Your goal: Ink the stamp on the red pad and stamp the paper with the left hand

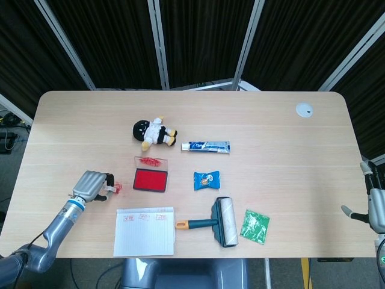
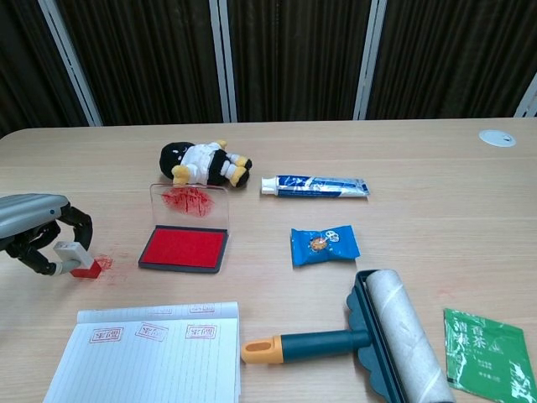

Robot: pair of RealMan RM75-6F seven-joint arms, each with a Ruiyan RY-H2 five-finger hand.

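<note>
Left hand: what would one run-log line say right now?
left hand: holds stamp on table | ink pad: open | paper: three prints

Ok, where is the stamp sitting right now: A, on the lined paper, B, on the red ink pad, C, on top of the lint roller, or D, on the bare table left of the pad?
D: the left hand holds the stamp down on the table over a red smudge, left of the red ink pad and above the lined paper.

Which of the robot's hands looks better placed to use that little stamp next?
The left hand. It holds the stamp at the table, just left of the red pad and above the paper. The right hand hangs off the far table edge.
</note>
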